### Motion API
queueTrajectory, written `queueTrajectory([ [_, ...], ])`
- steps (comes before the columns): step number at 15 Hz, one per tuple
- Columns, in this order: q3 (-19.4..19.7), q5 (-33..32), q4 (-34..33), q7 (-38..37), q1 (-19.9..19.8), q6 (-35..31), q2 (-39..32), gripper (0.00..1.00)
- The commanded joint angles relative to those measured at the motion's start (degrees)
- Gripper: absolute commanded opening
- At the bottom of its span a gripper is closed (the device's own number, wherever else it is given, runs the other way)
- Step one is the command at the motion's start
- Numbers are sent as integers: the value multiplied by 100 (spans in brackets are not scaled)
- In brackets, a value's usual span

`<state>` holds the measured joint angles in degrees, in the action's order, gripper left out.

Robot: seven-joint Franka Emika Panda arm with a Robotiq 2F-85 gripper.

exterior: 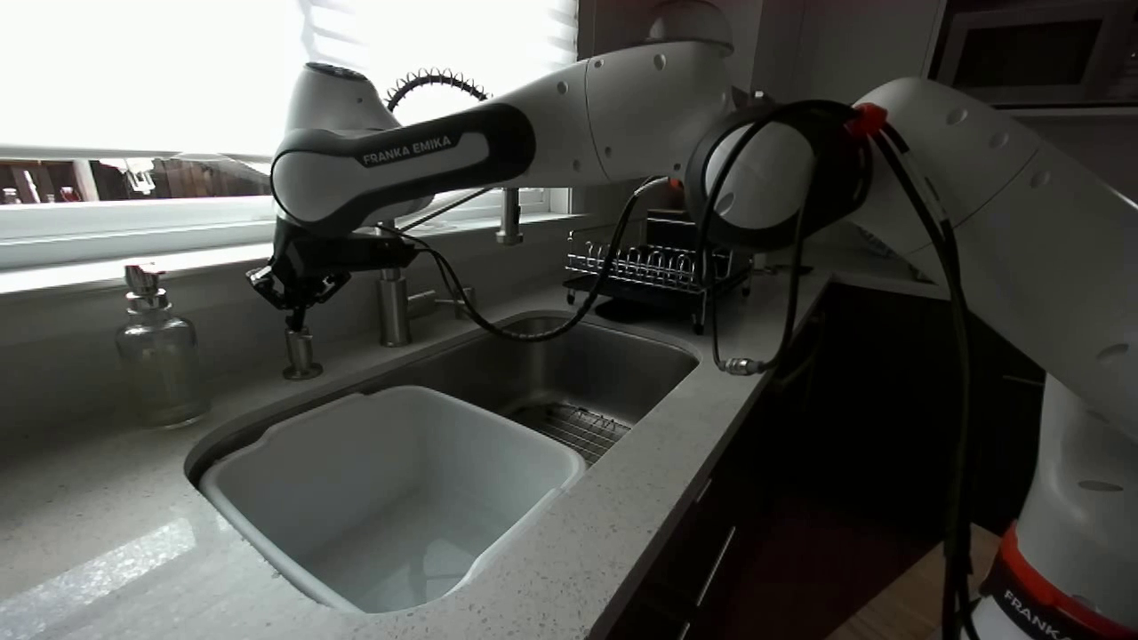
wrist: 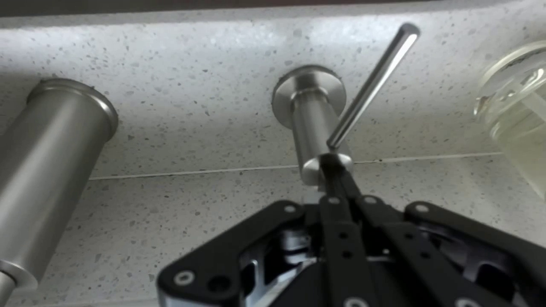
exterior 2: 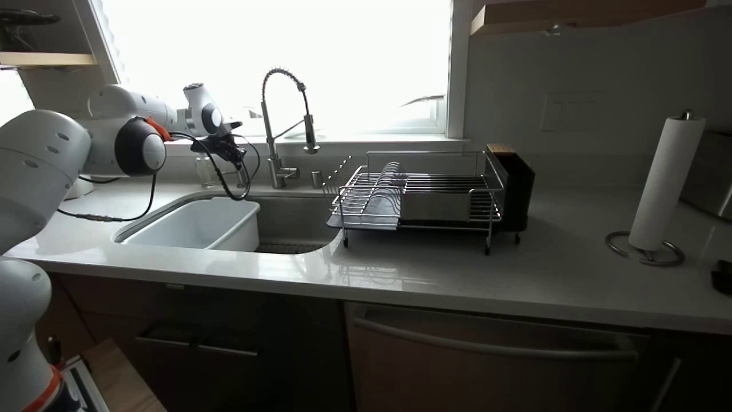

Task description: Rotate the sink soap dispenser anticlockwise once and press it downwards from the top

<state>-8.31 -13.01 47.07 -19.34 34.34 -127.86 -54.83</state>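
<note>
My arm (exterior: 622, 116) reaches out and points down, fingers (wrist: 335, 215) together at the top of the upright dispenser (wrist: 313, 121); its nozzle (wrist: 375, 85) slants sinkward, towards the bottle (exterior: 158, 364).

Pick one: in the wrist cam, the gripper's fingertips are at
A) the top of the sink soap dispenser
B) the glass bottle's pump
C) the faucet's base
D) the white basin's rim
A: the wrist view shows the gripper at the top of the sink soap dispenser, next to its nozzle.

Kitchen — sink (exterior: 613, 357), spring-coil faucet (exterior 2: 270, 137), dish rack (exterior 2: 436, 206), paper towel roll (exterior 2: 666, 183).
</note>
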Motion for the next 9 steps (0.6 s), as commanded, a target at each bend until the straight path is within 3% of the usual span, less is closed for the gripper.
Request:
queueTrajectory([
  [1, 39, 47, -126, -194, 50, 408, -269, 0],
  [9, -125, 488, -137, -555, -164, 431, -531, 0],
])
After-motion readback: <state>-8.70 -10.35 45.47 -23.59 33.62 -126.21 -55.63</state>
